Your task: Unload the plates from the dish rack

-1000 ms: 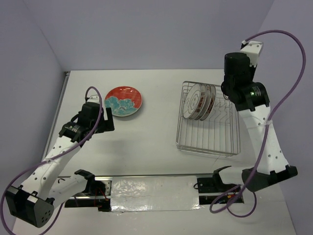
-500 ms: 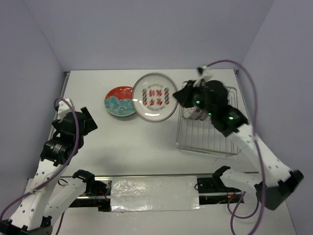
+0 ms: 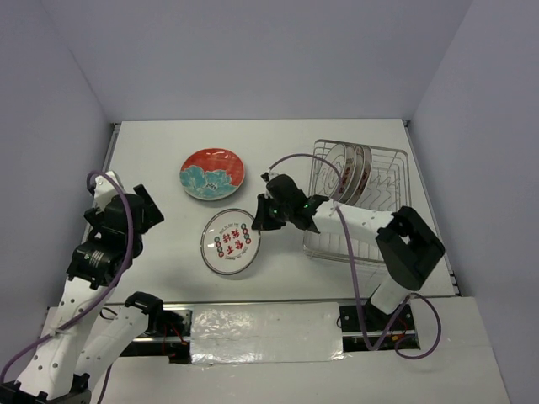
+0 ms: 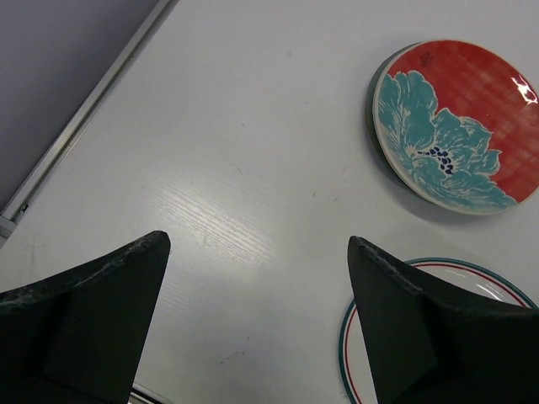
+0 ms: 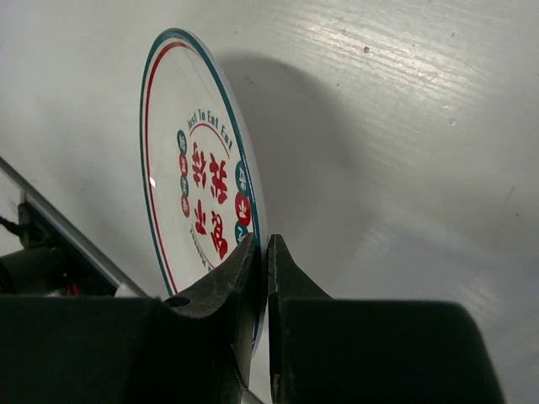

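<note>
**Left arm** (image 3: 67,307): white moulded link shells joined by black cylindrical housings. A purple cable (image 3: 101,174) is looped along it.

**Left hand** (image 4: 258,244): two broad matte-black fingers (image 4: 93,311) with a faintly grained surface, tapering to blunt wedge tips.

**Right arm** (image 3: 362,223): the same white shells, with one large boxy black joint housing (image 3: 410,250). A second purple cable (image 3: 353,278) runs down to the base.

**Right hand** (image 5: 263,252): black body with two slimmer black fingers (image 5: 295,290), their faces smooth, curved and slightly glossy.

**Bases** (image 3: 145,301): black mounts at the near edge of the counter (image 3: 278,143), with thin red wiring (image 3: 173,332) showing beside them.
</note>
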Robot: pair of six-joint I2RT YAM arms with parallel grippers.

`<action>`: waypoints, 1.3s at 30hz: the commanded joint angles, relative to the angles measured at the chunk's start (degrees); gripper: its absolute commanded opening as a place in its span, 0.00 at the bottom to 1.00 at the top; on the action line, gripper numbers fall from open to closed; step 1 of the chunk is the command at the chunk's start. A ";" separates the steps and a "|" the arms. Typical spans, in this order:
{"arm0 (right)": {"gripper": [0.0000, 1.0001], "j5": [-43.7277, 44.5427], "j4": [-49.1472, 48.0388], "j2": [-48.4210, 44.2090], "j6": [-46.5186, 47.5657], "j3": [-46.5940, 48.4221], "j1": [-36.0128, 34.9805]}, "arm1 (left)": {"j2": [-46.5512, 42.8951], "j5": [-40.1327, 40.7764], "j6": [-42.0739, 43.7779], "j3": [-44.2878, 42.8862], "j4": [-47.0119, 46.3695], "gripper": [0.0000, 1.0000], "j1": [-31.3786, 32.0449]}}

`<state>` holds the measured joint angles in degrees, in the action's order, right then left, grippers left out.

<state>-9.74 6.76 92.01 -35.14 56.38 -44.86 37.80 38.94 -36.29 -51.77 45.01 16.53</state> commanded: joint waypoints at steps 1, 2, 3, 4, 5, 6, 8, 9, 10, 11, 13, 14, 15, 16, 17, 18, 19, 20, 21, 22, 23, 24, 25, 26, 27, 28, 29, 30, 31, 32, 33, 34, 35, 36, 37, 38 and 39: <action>0.06 0.07 -6.15 2.91 -1.78 3.65 -0.40 | -0.45 -0.26 0.61 -1.23 -1.42 0.99 -0.36; 0.09 0.68 -5.45 4.48 -1.69 4.43 -0.40 | -0.62 -0.53 0.70 -1.14 -1.59 0.99 -0.36; 0.13 0.86 -5.10 5.19 -1.60 4.79 -0.49 | -0.62 -0.62 0.78 -1.05 -1.68 0.99 -0.36; 0.18 1.03 -4.75 5.81 -1.43 5.14 -0.40 | -0.62 -0.70 0.79 -1.14 -1.68 0.99 -0.36; 0.22 1.21 -4.05 6.34 -1.34 5.49 -0.49 | -0.62 -0.79 0.87 -1.14 -1.68 0.99 -0.36; 0.32 1.91 -3.78 7.13 -1.25 5.93 -0.58 | -0.45 -0.88 0.87 -1.14 -1.68 1.00 -0.36; 0.45 3.40 -1.42 7.48 -0.64 6.63 -1.01 | -0.27 -1.06 1.05 -1.14 -1.68 1.00 -0.36; 0.57 4.71 -0.01 7.31 -0.29 7.86 -1.54 | -0.36 -1.23 1.14 -1.14 -1.77 0.99 -0.36; 0.64 8.03 1.66 7.14 0.85 8.74 -2.15 | -0.27 -1.32 1.14 -1.14 -1.86 1.00 -0.36; 0.69 9.46 4.89 6.79 1.38 9.62 -2.68 | -0.27 -1.32 1.22 -1.14 -1.86 1.00 -0.28; 0.97 16.72 8.42 5.12 2.69 12.69 -4.44 | -0.10 -1.58 1.40 -0.97 -2.03 0.99 -0.36; 1.00 19.12 12.27 4.24 3.14 13.83 -5.14 | -0.10 -1.58 1.40 -1.05 -2.04 0.99 -0.36; 1.00 21.40 14.13 3.45 3.58 16.11 -6.19 | -0.01 -1.67 1.40 -1.14 -1.95 0.99 -0.36; 1.00 23.60 15.89 1.09 4.02 17.17 -6.64 | -0.10 -1.76 1.40 -1.05 -2.03 0.99 -0.36; 1.00 27.97 18.96 -0.32 4.20 19.01 -6.90 | -0.01 -1.85 1.49 -1.05 -2.04 1.00 -0.36; 1.00 30.19 20.38 -2.08 3.94 19.73 -7.17 | -0.18 -1.94 1.49 -0.97 -2.04 1.00 -0.36; 1.00 32.30 21.35 -6.18 3.67 20.08 -7.17 | -0.10 -2.02 1.66 -0.97 -2.12 0.99 -0.36; 1.00 36.15 22.84 -8.31 3.50 20.26 -7.17 | -0.10 -2.11 1.66 -0.88 -2.12 1.00 -0.36; 1.00 37.85 23.38 -10.51 4.19 20.17 -7.08 | -0.01 -2.29 1.75 -0.88 -2.21 0.99 -0.28; 1.00 41.43 25.38 -14.10 6.29 20.35 -5.95 | -0.01 -2.72 2.01 -0.79 -2.39 1.00 -0.36; 1.00 43.47 27.14 -15.53 7.52 20.70 -5.07 | 0.08 -2.99 2.19 -0.70 -2.56 0.99 -0.28; 0.99 45.66 29.51 -16.67 8.41 21.40 -3.67 | 0.34 -3.25 2.28 -0.70 -2.74 1.00 -0.28; 0.97 47.34 32.49 -17.64 9.29 22.27 -0.17 | 0.60 -3.86 2.63 -0.62 -2.74 0.99 -0.28; 0.93 48.49 37.31 -19.39 9.99 23.85 2.04 | 1.04 -4.13 2.72 -0.61 -2.83 1.00 -0.28; 0.90 48.84 39.18 -20.37 10.52 24.39 4.15 | 1.31 -4.22 2.89 -0.70 -2.91 1.00 -0.28; 0.85 49.20 40.86 -21.33 11.83 24.30 8.69 | 1.48 -4.66 3.07 -0.62 -3.00 1.00 -0.28; 0.76 48.68 40.96 -23.60 13.06 23.87 10.83 | 1.75 -4.92 3.16 -0.61 -3.18 1.00 -0.28; 0.72 48.06 40.70 -24.85 15.77 23.34 12.94 | 1.92 -5.01 3.25 -0.70 -3.18 0.99 -0.28; 0.67 47.71 40.00 -25.99 16.76 22.03 16.79 | 2.10 -5.36 3.33 -0.70 -3.35 1.00 -0.28; 0.60 47.45 39.38 -27.83 17.72 21.50 18.65 | 2.27 -5.45 3.42 -0.70 -3.35 0.99 -0.28; 0.57 46.31 38.77 -28.63 19.47 20.80 20.67 | 2.28 -5.63 3.60 -0.62 -3.53 1.00 -0.28; 0.54 45.60 37.54 -29.25 20.19 19.57 24.43 | 2.45 -5.98 3.69 -0.61 -3.53 1.00 -0.28; 0.53 44.81 37.10 -29.69 21.32 19.21 26.47 | 2.45 -6.15 3.86 -0.53 -3.70 1.00 -0.28; 0.51 43.85 36.74 -29.61 21.95 18.86 28.23 | 2.54 -6.24 4.04 -0.44 -3.79 0.99 -0.28; 0.51 42.27 36.13 -29.26 22.39 18.33 29.64 | 2.63 -6.50 4.04 -0.44 -3.88 1.00 -0.28; 0.51 40.95 35.78 -28.82 22.83 18.15 32.18 | 2.89 -6.68 4.12 -0.44 -3.97 1.00 -0.28; 0.51 39.46 35.43 -27.42 23.61 18.06 33.34 | 3.07 -7.03 4.30 -0.44 -4.06 0.99 -0.28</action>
<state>33.54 42.89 63.00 -15.70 75.33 -14.66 40.71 32.95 -33.26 -51.77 43.59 16.51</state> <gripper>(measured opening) 0.511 0.994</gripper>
